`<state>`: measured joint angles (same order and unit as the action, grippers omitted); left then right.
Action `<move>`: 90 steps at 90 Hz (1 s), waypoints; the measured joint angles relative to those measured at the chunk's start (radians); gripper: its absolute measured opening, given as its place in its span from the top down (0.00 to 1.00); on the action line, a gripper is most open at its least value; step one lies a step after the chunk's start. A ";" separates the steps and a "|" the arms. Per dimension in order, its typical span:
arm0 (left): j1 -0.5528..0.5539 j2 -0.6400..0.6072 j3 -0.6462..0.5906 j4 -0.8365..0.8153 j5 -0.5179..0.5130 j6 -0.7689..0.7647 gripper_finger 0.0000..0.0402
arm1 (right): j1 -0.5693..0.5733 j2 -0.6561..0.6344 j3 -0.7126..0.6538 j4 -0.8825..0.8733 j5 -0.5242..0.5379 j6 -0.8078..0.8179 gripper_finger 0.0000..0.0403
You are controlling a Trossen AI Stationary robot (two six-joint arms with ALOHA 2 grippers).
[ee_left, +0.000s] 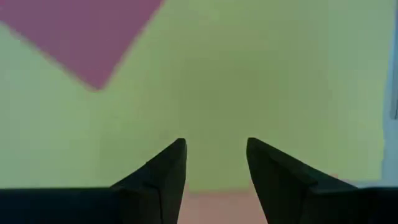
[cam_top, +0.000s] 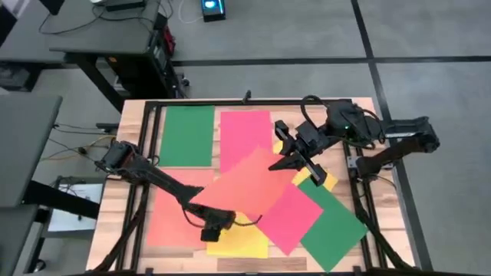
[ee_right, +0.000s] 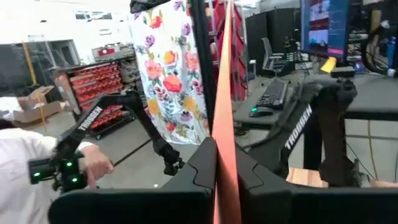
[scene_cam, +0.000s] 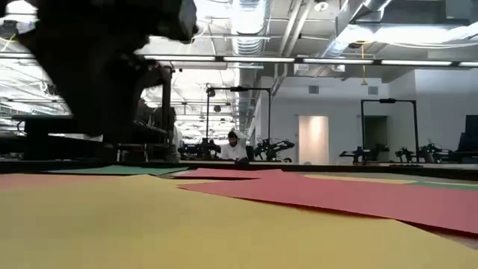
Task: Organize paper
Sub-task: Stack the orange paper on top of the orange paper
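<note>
— Orange sheet (cam_top: 249,186): where?
— Raised off the tabletop (cam_top: 130,123) at one edge, pinched edge-on in the right gripper (cam_top: 295,162), fingers closed on it; far end draped over the scattered pile.

— Left gripper (cam_top: 215,228)?
— Low over the yellow sheet (cam_top: 238,241) beside that orange sheet, fingers narrowly parted, holding nothing.

— Progress?
— Early, by the look of it. Green sheet (cam_top: 186,135) and pink-red sheet (cam_top: 244,130) flat and squared beyond the orange sheet; another orange sheet flat and squared in front of the green one; rest overlapping or askew, unsorted.
</note>
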<state>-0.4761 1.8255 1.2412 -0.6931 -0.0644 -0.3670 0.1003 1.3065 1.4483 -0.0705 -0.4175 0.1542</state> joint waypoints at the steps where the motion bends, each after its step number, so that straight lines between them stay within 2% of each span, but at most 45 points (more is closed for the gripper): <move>1: -0.002 0.003 -0.006 0.008 0.000 -0.002 0.62 | 0.001 0.000 0.000 0.000 0.000 -0.001 1.00; 10: -0.010 0.033 -0.038 0.107 0.004 -0.009 0.62 | 0.006 0.000 0.000 0.001 0.001 -0.004 1.00; 36: 0.020 0.115 -0.038 0.172 0.018 0.011 0.62 | -0.006 0.000 0.000 -0.005 0.005 -0.005 1.00; 51: 0.023 0.111 -0.038 0.224 0.021 0.030 0.62 | -0.006 0.000 0.000 -0.008 0.006 -0.005 1.00; 74: 0.023 0.085 -0.015 0.191 0.034 0.026 0.62 | -0.006 0.000 0.000 -0.012 0.007 -0.004 1.00; 90: 0.019 0.023 -0.013 0.168 0.034 0.010 0.62 | -0.006 -0.002 0.000 -0.013 0.008 -0.004 1.00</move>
<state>-0.4573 1.8486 1.2282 -0.5248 -0.0308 -0.3569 0.0940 1.3049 1.4483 -0.0831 -0.4097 0.1497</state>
